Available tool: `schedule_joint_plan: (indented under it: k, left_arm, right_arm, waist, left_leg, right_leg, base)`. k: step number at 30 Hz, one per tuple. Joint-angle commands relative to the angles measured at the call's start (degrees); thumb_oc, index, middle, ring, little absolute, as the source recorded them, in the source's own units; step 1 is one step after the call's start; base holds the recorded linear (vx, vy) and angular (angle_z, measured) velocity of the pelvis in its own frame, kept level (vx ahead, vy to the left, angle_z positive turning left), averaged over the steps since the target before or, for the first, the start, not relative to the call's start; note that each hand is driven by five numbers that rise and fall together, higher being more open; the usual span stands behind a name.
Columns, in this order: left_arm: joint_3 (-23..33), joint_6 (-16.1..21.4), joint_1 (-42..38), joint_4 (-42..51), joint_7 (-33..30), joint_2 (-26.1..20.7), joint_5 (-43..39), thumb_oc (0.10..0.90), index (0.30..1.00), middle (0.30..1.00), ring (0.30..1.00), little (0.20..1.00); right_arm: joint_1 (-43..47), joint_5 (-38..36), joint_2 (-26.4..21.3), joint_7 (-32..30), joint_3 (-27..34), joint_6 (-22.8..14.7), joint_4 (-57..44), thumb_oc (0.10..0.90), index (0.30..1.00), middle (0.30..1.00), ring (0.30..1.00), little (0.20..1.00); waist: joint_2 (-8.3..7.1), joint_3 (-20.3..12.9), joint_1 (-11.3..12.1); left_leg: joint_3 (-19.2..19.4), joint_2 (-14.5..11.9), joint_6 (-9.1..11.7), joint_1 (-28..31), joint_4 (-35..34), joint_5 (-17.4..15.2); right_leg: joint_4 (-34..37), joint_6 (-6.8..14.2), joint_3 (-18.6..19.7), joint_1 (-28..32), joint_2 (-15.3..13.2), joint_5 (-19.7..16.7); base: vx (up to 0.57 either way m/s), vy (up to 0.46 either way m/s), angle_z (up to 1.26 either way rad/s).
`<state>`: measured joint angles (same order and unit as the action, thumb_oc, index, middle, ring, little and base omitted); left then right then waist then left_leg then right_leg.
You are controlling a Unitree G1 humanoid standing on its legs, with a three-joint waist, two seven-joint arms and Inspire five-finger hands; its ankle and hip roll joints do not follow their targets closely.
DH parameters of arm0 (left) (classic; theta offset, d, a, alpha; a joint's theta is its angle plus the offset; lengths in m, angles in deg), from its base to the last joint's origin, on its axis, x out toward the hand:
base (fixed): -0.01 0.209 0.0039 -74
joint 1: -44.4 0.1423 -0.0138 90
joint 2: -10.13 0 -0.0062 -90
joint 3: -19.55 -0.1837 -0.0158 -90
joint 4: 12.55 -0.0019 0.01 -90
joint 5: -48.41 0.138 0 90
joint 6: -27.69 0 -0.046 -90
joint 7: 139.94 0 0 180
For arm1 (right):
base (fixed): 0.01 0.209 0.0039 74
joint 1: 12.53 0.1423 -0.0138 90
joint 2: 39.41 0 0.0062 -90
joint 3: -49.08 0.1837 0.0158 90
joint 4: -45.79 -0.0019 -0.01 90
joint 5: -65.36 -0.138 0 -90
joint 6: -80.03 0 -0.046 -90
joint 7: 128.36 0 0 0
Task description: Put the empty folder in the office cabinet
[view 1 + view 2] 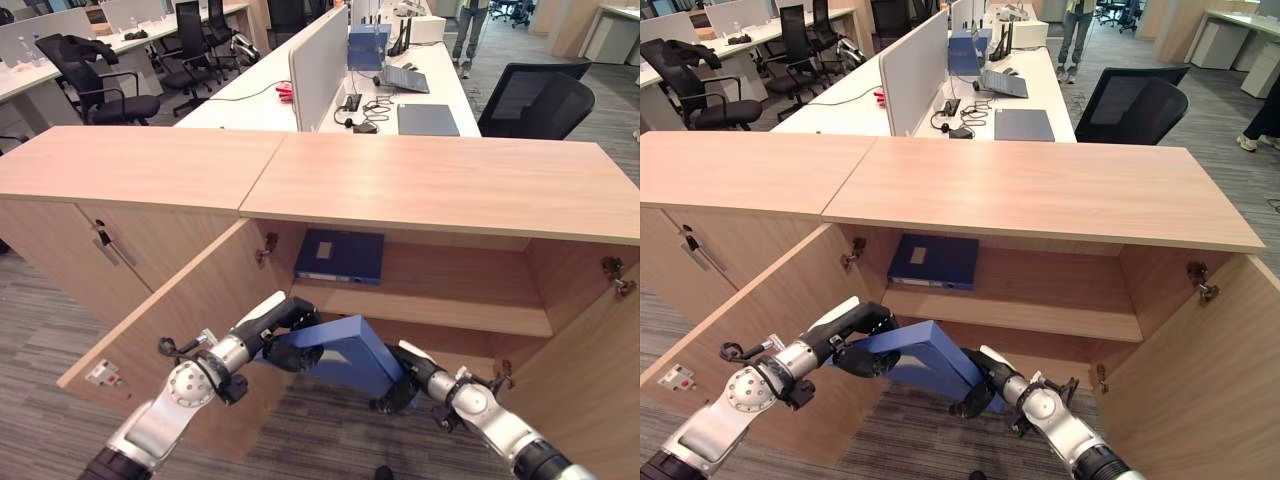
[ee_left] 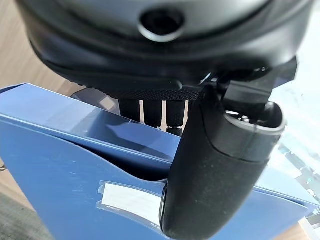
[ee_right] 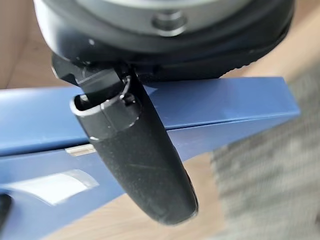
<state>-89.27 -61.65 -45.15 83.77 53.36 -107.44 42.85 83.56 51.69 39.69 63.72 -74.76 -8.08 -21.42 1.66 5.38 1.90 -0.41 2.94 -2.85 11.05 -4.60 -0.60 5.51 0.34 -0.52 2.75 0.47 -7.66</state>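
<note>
I hold a blue folder (image 1: 345,350) between both hands, low in front of the open office cabinet (image 1: 450,185) and below its shelf (image 1: 450,300). My left hand (image 1: 285,330) is shut on the folder's left end, with the thumb (image 2: 215,170) pressed over its labelled cover (image 2: 75,190) and the fingers behind it. My right hand (image 1: 405,385) is closing on the lower right end, its thumb (image 3: 140,160) lying across the blue cover (image 3: 225,105). The folder tilts down toward the right.
A second blue folder (image 1: 340,255) lies flat on the shelf's left part. The cabinet doors stand wide open, one at the left (image 1: 180,320) and one at the right (image 1: 590,370). Desks, black office chairs (image 1: 540,100) and a standing person (image 1: 470,30) are behind the cabinet.
</note>
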Motion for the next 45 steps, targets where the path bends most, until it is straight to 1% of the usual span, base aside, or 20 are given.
schedule_joint_plan:
  k: [1, 5, 9, 17, 18, 19, 20, 24, 28, 29, 31, 32, 34, 35, 36, 37, 39, 41, 42, 45]
  left_arm:
    - [-1.57, 6.90, -8.48, 8.43, -1.02, 4.22, -12.47, 0.400, 0.300, 0.300, 0.300, 0.300]
    - [-3.27, 6.56, -9.00, 7.91, -0.30, 4.36, -16.94, 0.400, 0.300, 0.300, 0.300, 0.300]
    - [-4.27, 6.16, -9.52, 8.33, 0.23, 3.16, -19.22, 0.400, 0.300, 0.300, 0.300, 0.300]
    - [-5.59, 5.81, -9.96, 7.92, 0.86, 1.40, -20.56, 0.400, 0.300, 0.300, 0.300, 0.300]
    - [-5.82, 5.55, -9.96, 7.80, 1.17, 0.66, -21.46, 0.525, 0.488, 0.488, 0.488, 0.488]
    - [-5.85, 5.55, -9.92, 7.80, 1.17, 0.67, -21.47, 0.573, 0.559, 0.559, 0.559, 0.559]
    - [-5.77, 5.19, -9.90, 6.90, 1.39, -0.05, -22.83, 0.800, 0.900, 0.900, 0.900, 0.900]
    - [-3.49, 4.92, -8.16, 4.73, 0.77, -0.24, -23.89, 0.800, 0.900, 0.900, 0.900, 0.900]
    - [6.22, 5.46, -1.97, -0.70, -3.52, 1.98, -19.31, 0.800, 0.900, 0.900, 0.900, 0.900]
    - [6.24, 5.45, -1.95, -0.69, -3.52, 1.98, -19.31, 0.800, 0.900, 0.900, 0.900, 0.900]
    - [10.78, 5.53, 0.46, -3.74, -5.48, 4.75, -17.05, 0.800, 0.900, 0.900, 0.900, 0.900]
    - [15.38, 5.75, 3.36, -6.02, -7.42, 7.39, -15.01, 0.800, 0.900, 0.900, 0.900, 0.900]
    - [19.24, 5.98, 6.10, -6.94, -8.23, 9.30, -14.09, 0.800, 0.900, 0.900, 0.900, 0.900]
    - [19.31, 5.92, 6.24, -6.81, -8.22, 9.37, -14.05, 0.800, 0.900, 0.900, 0.900, 0.900]
    - [20.74, 6.18, 7.44, -7.07, -8.46, 10.10, -13.83, 0.800, 0.900, 0.900, 0.900, 0.900]
    - [23.51, 6.31, 9.89, -7.44, -9.03, 12.13, -14.10, 0.800, 0.900, 0.900, 0.900, 0.900]
    - [25.64, 6.58, 11.37, -8.37, -9.82, 14.18, -14.98, 0.800, 0.900, 0.900, 0.900, 0.900]
    - [27.42, 6.73, 12.52, -9.19, -10.47, 15.93, -15.60, 0.800, 0.900, 0.900, 0.900, 0.900]
    - [27.43, 6.72, 12.53, -9.18, -10.48, 15.93, -15.60, 0.800, 0.900, 0.900, 0.900, 0.900]
    - [29.93, 6.37, 14.11, -11.75, -12.59, 20.18, -18.56, 0.800, 0.900, 0.900, 0.900, 0.900]
  right_arm:
    - [5.67, -10.62, 6.75, -0.29, 0.23, -4.85, -4.02, 0.400, 0.300, 0.300, 0.300, 0.300]
    - [5.23, -9.22, 7.21, -1.90, 0.56, -6.26, -3.60, 0.400, 0.300, 0.300, 0.300, 0.300]
    - [3.74, -9.15, 7.52, -1.80, 0.25, -6.16, -2.79, 0.400, 0.300, 0.300, 0.300, 0.300]
    - [1.44, -12.99, 8.60, -1.26, -0.02, -5.49, -0.41, 0.400, 0.300, 0.300, 0.300, 0.300]
    - [1.08, -13.38, 8.78, -1.32, 0.14, -5.37, 0.41, 0.400, 0.300, 0.300, 0.300, 0.300]
    - [1.03, -13.38, 8.79, -1.32, 0.14, -5.37, 0.43, 0.400, 0.300, 0.300, 0.300, 0.300]
    - [0.34, -13.15, 8.53, -1.32, 0.45, -5.19, 1.58, 0.400, 0.300, 0.300, 0.300, 0.300]
    - [-0.75, -10.45, 7.32, -1.18, 1.49, -4.78, 3.51, 0.400, 0.300, 0.300, 0.300, 0.300]
    - [-3.99, 2.86, 2.20, -1.74, 5.54, -4.42, 4.48, 0.400, 0.300, 0.300, 0.300, 0.300]
    - [-3.99, 2.86, 2.19, -1.74, 5.53, -4.42, 4.48, 0.400, 0.300, 0.300, 0.300, 0.300]
    - [-5.09, 6.67, 0.82, -2.61, 8.42, -4.17, 6.25, 0.400, 0.300, 0.300, 0.300, 0.300]
    - [-6.62, 8.58, -0.31, -3.54, 12.17, -4.12, 8.10, 0.400, 0.300, 0.300, 0.300, 0.300]
    - [-8.03, 9.97, -1.65, -4.58, 16.25, -3.98, 9.30, 0.400, 0.300, 0.300, 0.300, 0.300]
    - [-8.09, 9.99, -1.71, -4.57, 16.23, -3.96, 9.23, 0.400, 0.300, 0.300, 0.300, 0.300]
    - [-8.59, 10.03, -2.12, -5.03, 17.98, -3.96, 9.99, 0.400, 0.300, 0.300, 0.300, 0.300]
    - [-9.41, 8.55, -2.56, -6.61, 22.08, -4.00, 12.08, 0.400, 0.300, 0.300, 0.300, 0.300]
    - [-9.78, 5.78, -2.04, -7.64, 25.15, -4.02, 13.58, 0.400, 0.300, 0.300, 0.300, 0.300]
    - [-10.24, 2.69, -1.17, -8.33, 27.92, -4.24, 14.40, 0.400, 0.300, 0.300, 0.300, 0.300]
    - [-10.24, 2.69, -1.18, -8.33, 27.92, -4.23, 14.40, 0.400, 0.300, 0.300, 0.300, 0.300]
    - [-9.13, -11.28, 1.95, -9.90, 33.01, -5.23, 13.87, 0.400, 0.300, 0.300, 0.300, 0.300]
  waist:
    - [-1.62, -3.30, -0.13]
    - [-1.36, -3.19, -0.39]
    - [-1.24, -3.08, -0.73]
    - [-1.19, -2.91, -0.99]
    - [-1.15, -2.96, -1.01]
    - [-1.11, -2.92, -1.03]
    - [-1.07, -2.83, -1.14]
    - [-1.08, -2.88, -1.13]
    - [-1.39, -2.95, -0.90]
    - [-1.39, -2.95, -0.92]
    - [-1.60, -2.92, -0.77]
    - [-1.71, -2.90, -0.78]
    - [-1.83, -2.78, -0.79]
    - [-1.79, -2.82, -0.85]
    - [-1.88, -2.75, -0.82]
    - [-1.90, -2.62, -0.90]
    - [-1.97, -2.44, -0.89]
    - [-2.04, -2.20, -0.88]
    - [-2.04, -2.20, -0.89]
    - [-2.11, -1.61, -0.71]
  left_leg:
    - [-2.91, 1.85, 1.29, -2.29, -0.40, -2.22]
    - [-2.86, 1.88, 1.25, -2.26, -0.40, -2.23]
    - [-2.77, 1.83, 1.30, -2.25, -0.40, -2.23]
    - [-2.64, 1.80, 1.44, -2.22, -0.40, -2.17]
    - [-2.54, 1.76, 1.49, -2.30, -0.40, -2.19]
    - [-2.59, 1.73, 1.47, -1.97, -0.40, -2.60]
    - [-2.53, 1.70, 1.52, -1.87, -0.40, -2.63]
    - [-2.51, 1.68, 1.63, -1.88, -0.40, -2.64]
    - [-2.80, 1.66, 1.63, -1.93, -0.40, -2.73]
    - [-2.81, 1.66, 1.63, -1.92, -0.40, -2.73]
    - [-2.92, 1.69, 1.57, -1.95, -0.40, -2.74]
    - [-3.05, 1.68, 1.53, -1.98, -0.40, -2.81]
    - [-3.20, 1.75, 1.50, -2.07, -0.40, -2.88]
    - [-3.23, 1.75, 1.50, -2.05, -0.40, -2.89]
    - [-3.31, 1.73, 1.46, -2.08, -0.40, -2.93]
    - [-3.41, 1.70, 1.42, -2.16, -0.40, -2.96]
    - [-3.49, 1.67, 1.41, -2.30, -0.40, -2.97]
    - [-3.64, 1.67, 1.42, -2.46, -0.40, -2.95]
    - [-3.64, 1.67, 1.42, -2.46, -0.40, -2.94]
    - [-3.87, 1.66, 1.55, -2.98, -0.40, -2.84]
  right_leg:
    - [-0.51, 3.00, -1.07, 6.33, 0.39, 8.42]
    - [-0.51, 3.11, -1.16, 6.37, 0.39, 8.39]
    - [-0.51, 3.15, -1.12, 6.29, 0.42, 8.39]
    - [-0.51, 3.18, -1.10, 6.35, 0.51, 8.43]
    - [-0.51, 3.21, -1.12, 6.29, 0.55, 8.46]
    - [-0.51, 3.23, -1.13, 6.61, 0.58, 8.82]
    - [-0.51, 3.29, -1.13, 6.72, 0.58, 8.86]
    - [-0.51, 3.35, -1.30, 6.73, 0.50, 8.90]
    - [-0.51, 3.26, -1.52, 6.73, 0.39, 9.06]
    - [-0.51, 3.26, -1.53, 6.73, 0.39, 9.07]
    - [-0.51, 3.22, -1.65, 6.75, 0.40, 9.18]
    - [-0.51, 3.21, -1.76, 6.77, 0.41, 9.34]
    - [-0.51, 3.19, -1.85, 6.73, 0.41, 9.44]
    - [-0.51, 3.20, -1.87, 6.75, 0.41, 9.45]
    - [-0.51, 3.19, -1.92, 6.75, 0.39, 9.49]
    - [-0.51, 3.16, -2.07, 6.74, 0.35, 9.55]
    - [-0.51, 3.11, -2.11, 6.66, 0.36, 9.59]
    - [-0.51, 3.01, -2.21, 6.54, 0.38, 9.60]
    - [-0.51, 3.01, -2.22, 6.54, 0.38, 9.60]
    - [-0.51, 2.77, -2.41, 6.15, 0.45, 9.64]
  base:
    - [0.00, 0.000, 0.00]
    - [0.00, 0.000, 0.00]
    - [0.00, 0.000, 0.00]
    - [0.00, 0.000, 0.00]
    - [0.00, 0.000, 0.00]
    - [0.00, 0.000, 0.00]
    - [0.00, 0.000, 0.00]
    - [0.00, 0.000, 0.00]
    - [0.00, 0.000, 0.00]
    - [0.00, 0.000, 0.00]
    - [0.00, 0.000, 0.00]
    - [0.03, -0.007, 0.03]
    - [0.02, -0.002, 0.01]
    - [0.00, 0.000, 0.00]
    - [0.00, 0.000, 0.00]
    - [0.00, 0.000, 0.00]
    - [0.01, -0.004, 0.05]
    - [0.01, -0.007, 0.08]
    - [0.01, -0.015, 0.09]
    - [0.01, -0.016, 0.08]
